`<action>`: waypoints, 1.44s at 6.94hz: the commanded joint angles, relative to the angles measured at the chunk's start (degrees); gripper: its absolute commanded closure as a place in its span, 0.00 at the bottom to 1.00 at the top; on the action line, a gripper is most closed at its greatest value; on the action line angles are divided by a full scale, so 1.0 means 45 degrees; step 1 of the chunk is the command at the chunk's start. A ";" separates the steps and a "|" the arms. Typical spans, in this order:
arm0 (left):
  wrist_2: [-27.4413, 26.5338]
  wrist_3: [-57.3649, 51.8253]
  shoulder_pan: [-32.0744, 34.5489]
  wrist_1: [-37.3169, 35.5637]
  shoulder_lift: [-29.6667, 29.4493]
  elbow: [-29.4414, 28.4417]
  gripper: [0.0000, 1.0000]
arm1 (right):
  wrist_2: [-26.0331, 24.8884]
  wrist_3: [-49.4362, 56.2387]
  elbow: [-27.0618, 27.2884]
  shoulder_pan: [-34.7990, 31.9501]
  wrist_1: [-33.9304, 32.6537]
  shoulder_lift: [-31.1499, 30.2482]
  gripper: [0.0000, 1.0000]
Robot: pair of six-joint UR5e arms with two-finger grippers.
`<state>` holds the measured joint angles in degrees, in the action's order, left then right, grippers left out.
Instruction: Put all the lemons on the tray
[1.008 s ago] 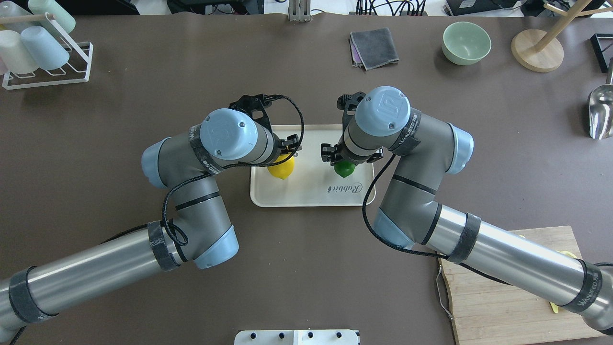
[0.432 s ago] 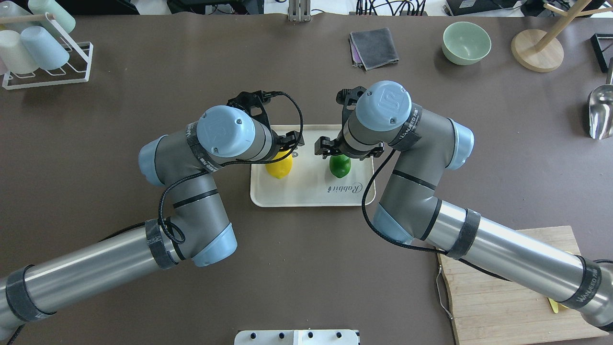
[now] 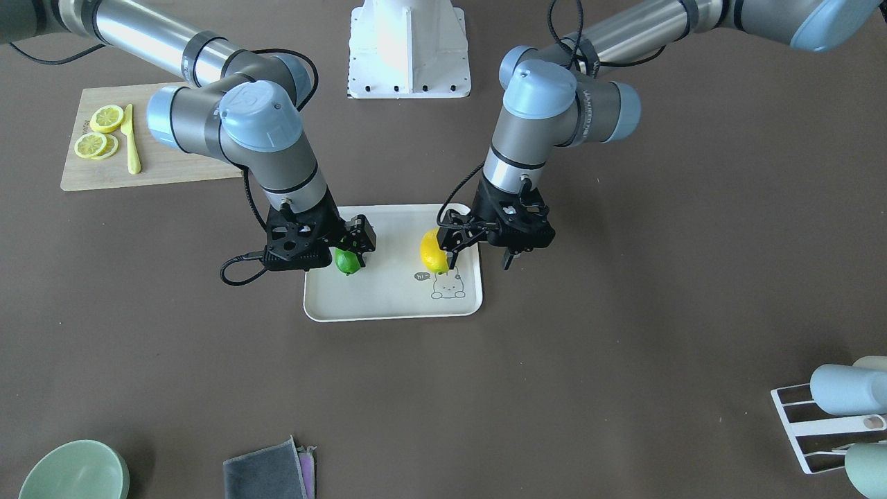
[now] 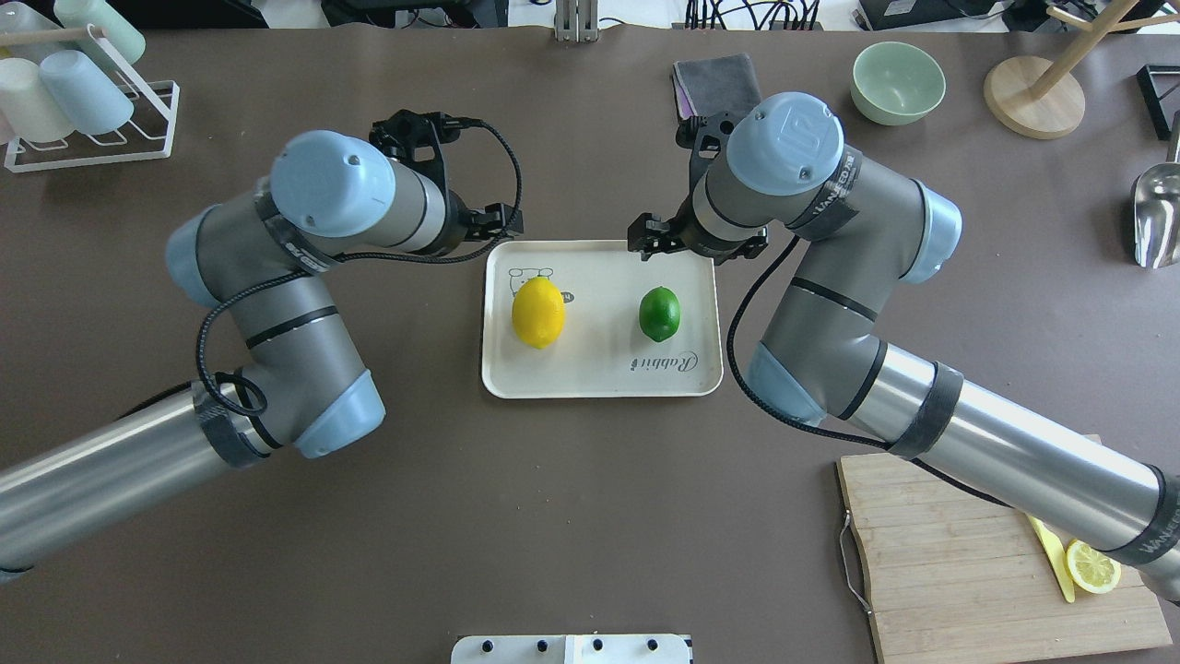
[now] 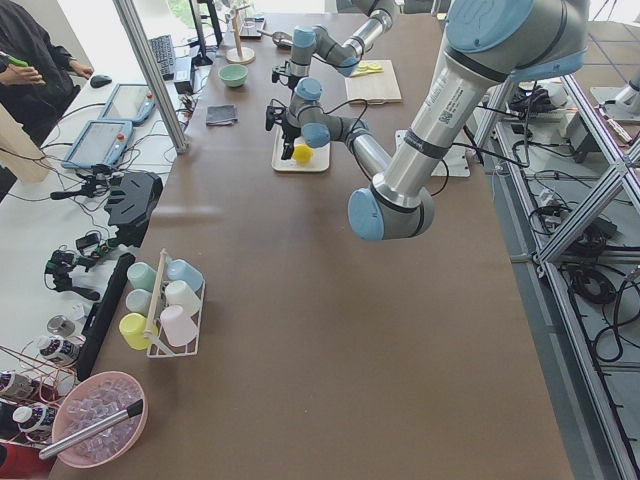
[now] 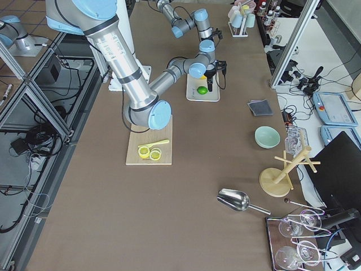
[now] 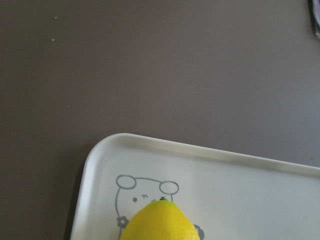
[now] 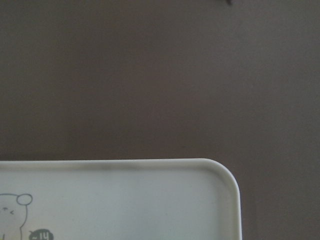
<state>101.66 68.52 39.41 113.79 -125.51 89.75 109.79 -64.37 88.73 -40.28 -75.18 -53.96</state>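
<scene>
Left pincer [image 3: 478,260] and right pincer [image 4: 697,245] gape wide, empty. Bright yellow oval lemon [image 4: 538,313] and glossy green lemon [image 4: 660,314] sit on the cream rimmed tray [image 4: 599,378]; best retreat straight up, nudging neither.

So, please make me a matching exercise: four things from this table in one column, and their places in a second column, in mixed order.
Things
1. yellow lemon
2. green lemon
3. lemon slice
4. bowl

Places
A. on the wooden board
B. on the tray, partly over the bunny drawing
C. on the bare table, beside the wooden stand
D. on the tray, by the word Rabbit

Pairs: 1-B, 2-D, 3-A, 4-C
</scene>
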 commanded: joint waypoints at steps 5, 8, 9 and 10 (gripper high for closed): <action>-0.0710 -0.2764 0.2822 0.2154 0.3572 0.0039 0.02 | 0.0015 0.3418 0.0829 -0.2704 0.0126 -0.2400 0.00; 0.1772 -0.7830 0.5742 0.2115 0.6122 0.0133 0.02 | 0.1301 0.8605 0.1550 -0.5122 -0.0030 -0.5086 0.00; 0.2790 -0.9952 0.7068 0.1922 0.6442 0.0134 0.02 | 0.1460 0.9877 0.1571 -0.5885 0.0047 -0.6259 0.00; 0.4076 -1.0785 0.8145 0.1669 0.6909 0.0076 0.02 | 0.2003 1.0721 0.1552 -0.6608 -0.0030 -0.6870 0.00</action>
<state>113.79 26.47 70.13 122.37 -96.99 90.24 116.53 -21.62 95.61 -66.05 -75.13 -80.60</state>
